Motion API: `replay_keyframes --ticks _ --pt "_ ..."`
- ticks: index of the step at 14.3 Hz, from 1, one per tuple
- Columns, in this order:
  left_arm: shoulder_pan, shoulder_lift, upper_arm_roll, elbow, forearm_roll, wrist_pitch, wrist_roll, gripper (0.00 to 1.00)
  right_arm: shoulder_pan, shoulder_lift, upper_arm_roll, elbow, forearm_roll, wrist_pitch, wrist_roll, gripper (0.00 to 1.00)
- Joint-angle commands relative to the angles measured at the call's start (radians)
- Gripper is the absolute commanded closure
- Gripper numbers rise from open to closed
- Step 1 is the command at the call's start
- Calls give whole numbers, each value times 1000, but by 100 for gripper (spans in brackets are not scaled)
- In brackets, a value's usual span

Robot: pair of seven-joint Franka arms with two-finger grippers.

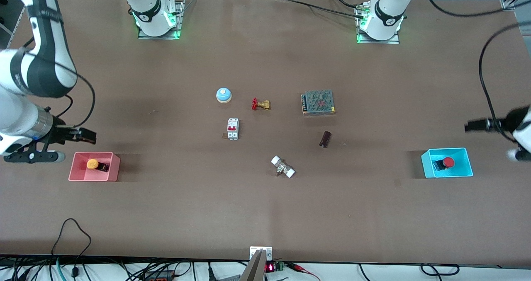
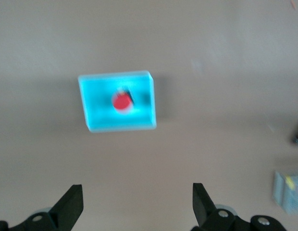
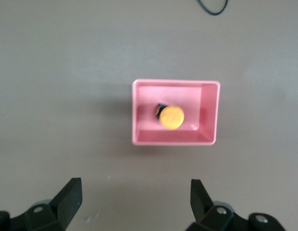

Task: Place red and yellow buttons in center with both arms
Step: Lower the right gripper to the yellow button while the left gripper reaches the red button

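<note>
The orange-yellow button lies in a pink bin toward the right arm's end of the table; it also shows in the right wrist view. The red button lies in a cyan bin toward the left arm's end; it also shows in the left wrist view. My right gripper hovers open and empty beside the pink bin. My left gripper hovers open and empty beside the cyan bin. The center of the tabletop holds several objects.
Around the middle lie a blue dome bell, a brass valve with a red handwheel, a white circuit breaker, a mesh-topped power supply, a dark cylinder and a white-ended fitting.
</note>
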Motion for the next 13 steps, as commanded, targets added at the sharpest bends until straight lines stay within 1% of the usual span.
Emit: replay_keyframes --ticks 1,4,6,7,8,10,12,13 --pt "19 39 0 -65 33 184 8 0 -36 54 10 17 -9 74 -11 0" --pt "56 36 0 -236 33 337 3 0 -53 108 10 8 -12 162 -22 0" --pt "66 45 0 -326 33 496 17 0 -65 136 11 -8 -12 241 -39 0" --pt "66 47 0 -386 31 577 15 0 -65 148 11 -18 -16 279 -40 0" --pt "66 47 0 -432 31 634 15 0 -65 165 11 -20 -32 296 -43 0" --pt "69 50 0 -503 31 738 15 0 -65 191 11 -20 -103 310 -43 0" --pt "69 59 0 -558 33 843 17 0 -70 206 11 -28 -109 324 -43 0" --pt "69 78 0 -563 33 886 18 0 -75 214 11 -28 -109 325 -43 0"
